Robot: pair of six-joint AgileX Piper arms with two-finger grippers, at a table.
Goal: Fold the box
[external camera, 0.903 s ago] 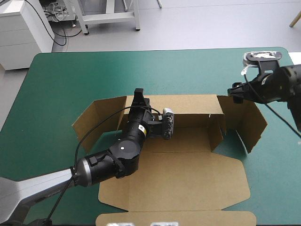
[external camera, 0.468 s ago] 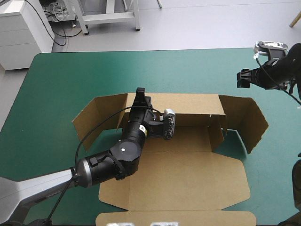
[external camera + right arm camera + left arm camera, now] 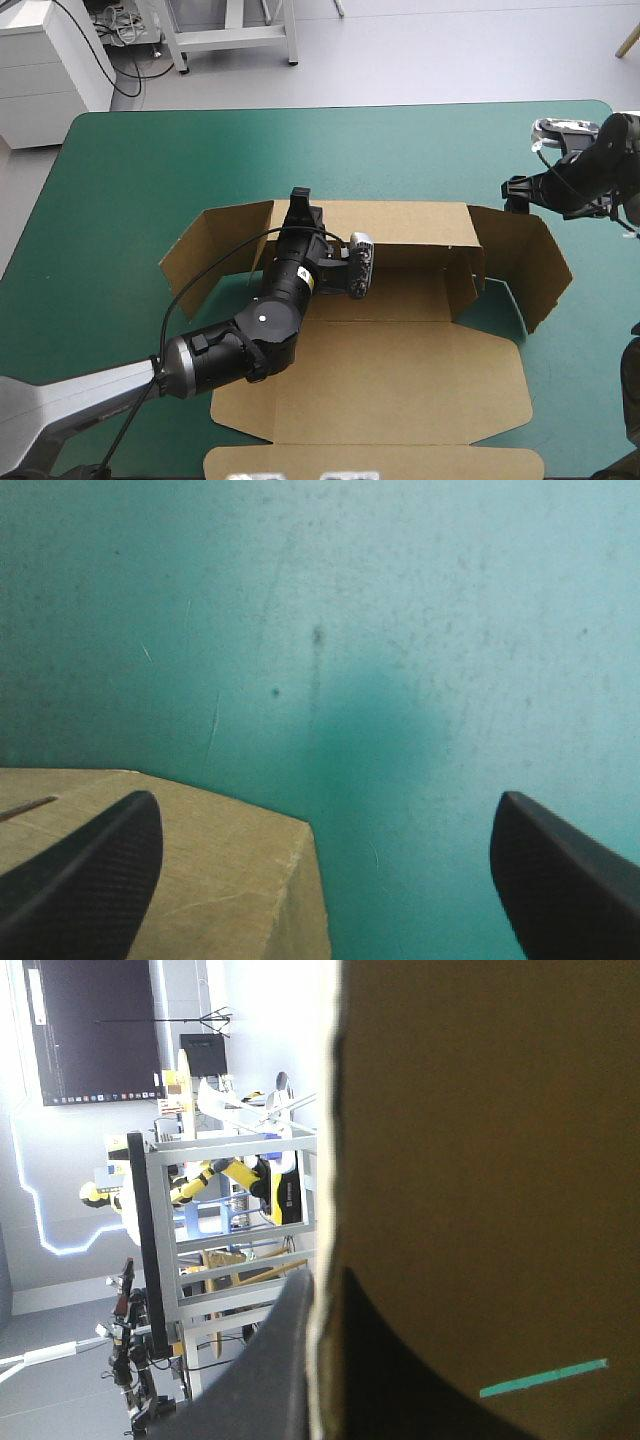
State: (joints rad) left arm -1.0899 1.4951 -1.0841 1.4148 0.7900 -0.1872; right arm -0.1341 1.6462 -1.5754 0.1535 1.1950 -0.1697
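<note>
— Item one, the box?
— Box (image 3: 400,385): brown board, middle of the tabletop (image 3: 130,170), partly formed. I see the far wall raised, an end flap at either side standing and splayed outward, and the lid flat toward the near edge.
— Left tool?
— Left tool (image 3: 300,203): at the far wall, left of its middle, with the arm lying across the box floor. On my wrist camera the black fingers (image 3: 265,1370) are all but together, one on each side of the wall, the board's edge pinched between them.
— Right tool?
— Right tool (image 3: 513,190): over the teal-green cover, just beyond the right end flap. Its fingers (image 3: 90,880) stand wide apart with nothing held. A corner of the flap shows by one finger; I cannot tell whether they touch.
</note>
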